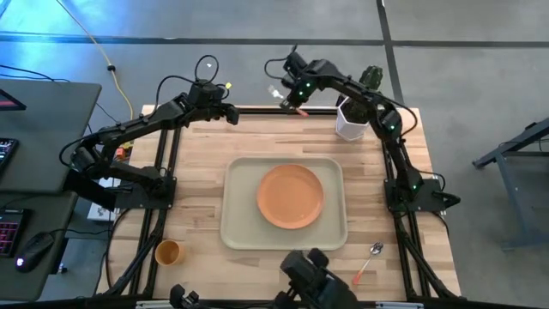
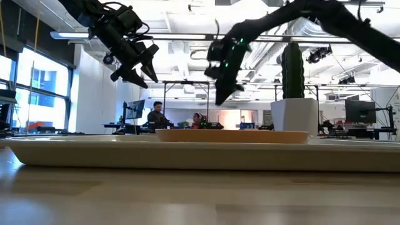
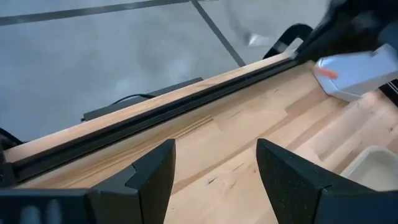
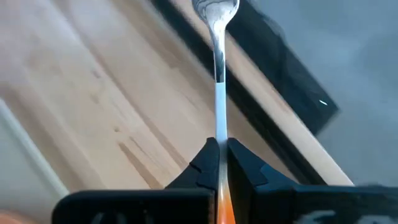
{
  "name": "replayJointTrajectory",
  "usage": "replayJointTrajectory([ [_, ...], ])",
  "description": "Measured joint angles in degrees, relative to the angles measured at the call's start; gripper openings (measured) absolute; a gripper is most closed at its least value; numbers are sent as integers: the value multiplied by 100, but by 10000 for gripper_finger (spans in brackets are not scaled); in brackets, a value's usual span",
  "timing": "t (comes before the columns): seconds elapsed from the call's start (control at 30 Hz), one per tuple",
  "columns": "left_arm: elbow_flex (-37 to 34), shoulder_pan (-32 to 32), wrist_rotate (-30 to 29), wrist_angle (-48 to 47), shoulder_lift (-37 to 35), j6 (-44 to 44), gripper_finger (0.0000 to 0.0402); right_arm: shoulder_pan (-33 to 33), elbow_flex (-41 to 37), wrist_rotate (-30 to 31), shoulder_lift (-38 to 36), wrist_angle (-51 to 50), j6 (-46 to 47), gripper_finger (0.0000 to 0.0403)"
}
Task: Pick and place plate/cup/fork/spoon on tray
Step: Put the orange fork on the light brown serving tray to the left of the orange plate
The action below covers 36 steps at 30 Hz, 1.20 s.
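Up at 12 o'clock over the table's far edge, our right gripper (image 4: 219, 163) has its jaws clenched on the fork (image 4: 217, 62). We see the plate (image 1: 291, 196) sitting on the tray (image 1: 240, 225); our left gripper (image 3: 214, 180) hangs released at 11.

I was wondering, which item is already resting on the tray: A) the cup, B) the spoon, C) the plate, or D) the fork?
C: the plate lies in the middle of the tray. The cup and the spoon lie on the bare table, and the right end effector holds the fork in the air.
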Motion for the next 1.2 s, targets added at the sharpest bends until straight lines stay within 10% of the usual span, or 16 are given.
replayJointTrajectory([
  [0.53, 0, -1085, 245, -22, -40, -1803, 211, 1521, -2, 1483, -536, -251, 1681, 0],
  [0.87, -2, -2355, -1301, -150, -768, -3072, 211, 2511, -34, 2750, -545, -380, 2182, 0],
  [1.2, -4, -3519, -2429, -1387, -1862, -3896, 211, 3211, -3223, 2610, -1745, 2024, 3240, 0],
])
